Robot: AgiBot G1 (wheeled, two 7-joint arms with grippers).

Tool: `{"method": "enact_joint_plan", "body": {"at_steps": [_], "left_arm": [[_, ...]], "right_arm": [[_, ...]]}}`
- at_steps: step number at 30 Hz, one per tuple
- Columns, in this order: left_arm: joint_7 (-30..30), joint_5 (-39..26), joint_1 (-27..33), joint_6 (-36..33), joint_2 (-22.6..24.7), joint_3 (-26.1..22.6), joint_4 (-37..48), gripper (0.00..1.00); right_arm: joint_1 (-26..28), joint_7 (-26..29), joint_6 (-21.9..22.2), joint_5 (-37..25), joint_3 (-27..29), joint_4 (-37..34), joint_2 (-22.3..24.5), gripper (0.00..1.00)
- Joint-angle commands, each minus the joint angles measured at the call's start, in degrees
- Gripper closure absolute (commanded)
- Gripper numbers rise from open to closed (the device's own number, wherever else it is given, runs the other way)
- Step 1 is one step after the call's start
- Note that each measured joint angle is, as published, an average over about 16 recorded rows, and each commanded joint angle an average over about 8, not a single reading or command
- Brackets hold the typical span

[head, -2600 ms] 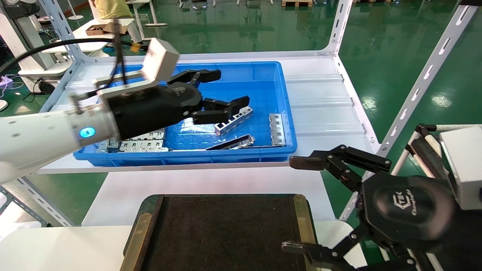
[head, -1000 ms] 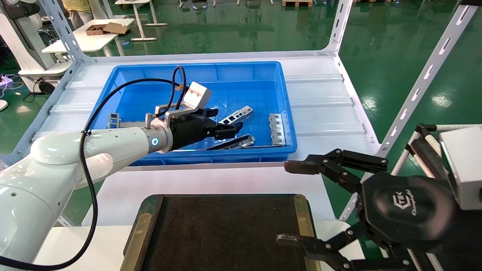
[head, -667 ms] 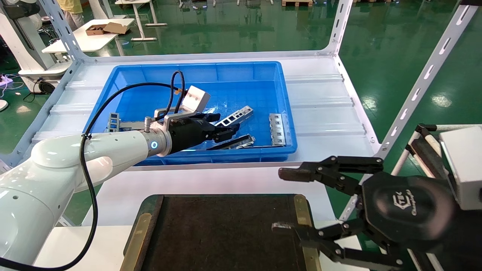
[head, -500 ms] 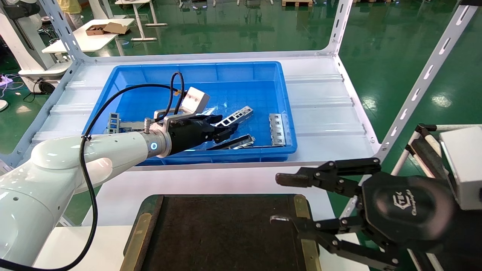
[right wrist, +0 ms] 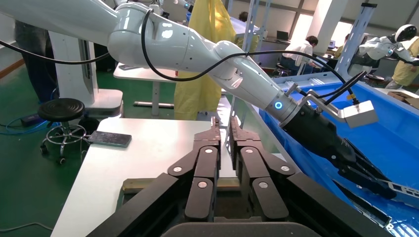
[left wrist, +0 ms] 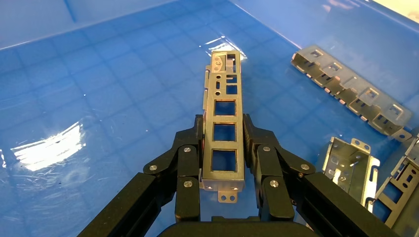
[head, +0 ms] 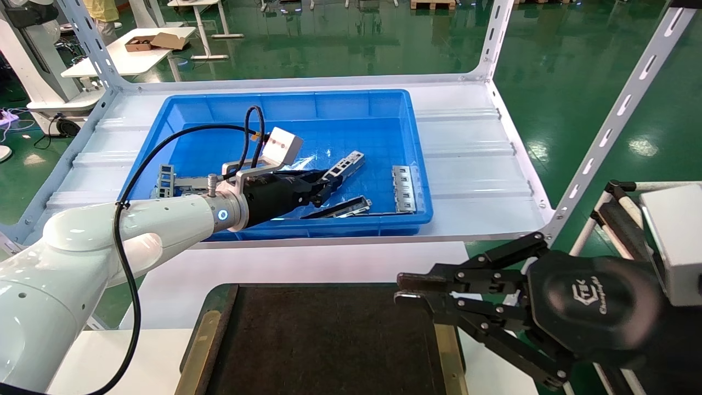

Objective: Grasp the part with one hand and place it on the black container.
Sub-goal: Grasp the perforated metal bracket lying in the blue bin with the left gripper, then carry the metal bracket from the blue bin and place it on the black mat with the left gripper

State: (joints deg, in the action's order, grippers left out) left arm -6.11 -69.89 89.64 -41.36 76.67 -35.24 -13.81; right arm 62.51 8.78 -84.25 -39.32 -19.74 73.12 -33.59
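Part (left wrist: 225, 129) sits pinched between the fingers (left wrist: 188, 165) of the left hand (head: 318, 189), deep in the blue bin (head: 417, 181). Nearest to the robot lies the black tray (head: 323, 340), bare on top. Beside its right edge hangs the right hand (head: 408, 291), with its fingers nearly shut on nothing. Next, farther back, comes the bin on the white shelf (head: 471, 159). One end of the part seems tipped up off the bin floor, though that is hard to tell. More metal bits lie near it: a dark strip (head: 343, 207) and a silver plate (head: 404, 188).
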Motion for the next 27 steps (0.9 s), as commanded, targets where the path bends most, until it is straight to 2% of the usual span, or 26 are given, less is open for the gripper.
{"method": "enact_joint_plan", "body": {"at_steps": [1,9,16,27], "left_arm": [[0.2,0.5,-0.1,-0.1,0.0,0.1,-0.1,1.00],[0.9,3.7,1.7,-3.8,-1.9,2.0,-0.9,1.00],[0.8,6.8,2.5,-10.8,-5.9,3.8,-3.8,1.00],[-3.9,10.4,-2.6,-21.8,-15.4,5.2,-18.5,1.00]], "right_arm": [[0.0,0.0,0.0,0.0,0.0,0.0,0.0,1.00],[0.0,0.0,0.0,0.0,0.0,0.0,0.0,1.00],[0.0,0.0,0.0,0.0,0.0,0.0,0.0,1.00],[0.0,0.0,0.0,0.0,0.0,0.0,0.0,1.00]]}}
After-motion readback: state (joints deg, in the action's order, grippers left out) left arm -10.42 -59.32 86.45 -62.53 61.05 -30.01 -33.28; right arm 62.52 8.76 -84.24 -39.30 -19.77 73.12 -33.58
